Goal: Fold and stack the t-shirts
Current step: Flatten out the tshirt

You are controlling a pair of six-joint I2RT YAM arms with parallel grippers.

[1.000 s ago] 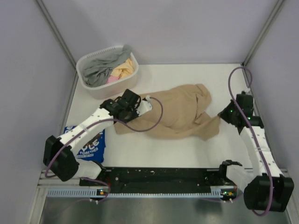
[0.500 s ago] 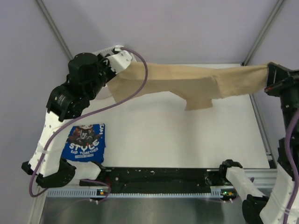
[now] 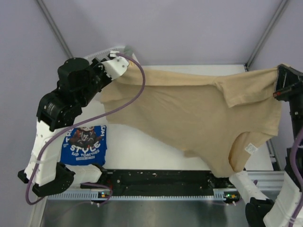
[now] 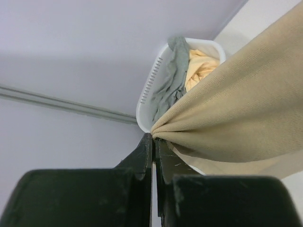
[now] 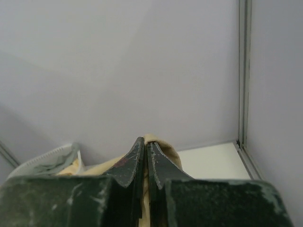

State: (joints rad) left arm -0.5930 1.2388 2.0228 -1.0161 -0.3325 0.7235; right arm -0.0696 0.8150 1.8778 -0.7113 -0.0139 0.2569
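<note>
The tan t-shirt hangs stretched in the air between my two grippers, spread wide above the table, a white label showing near its lower right. My left gripper is shut on its left corner at the back left; in the left wrist view the cloth bunches out of the pinched jaws. My right gripper is shut on its right corner at the far right; in the right wrist view tan cloth pokes out past the tips. The folded blue t-shirt with white lettering lies flat at the front left.
A white slotted basket with grey and yellow clothes stands at the back left, mostly hidden behind my left arm in the top view. Grey walls close the sides and back. A black rail runs along the near edge.
Both arms lifted the tan shirt off the table and pulled it apart. It went from a crumpled heap to a narrow stretched band, and now hangs opened out wide and lower toward the front.
</note>
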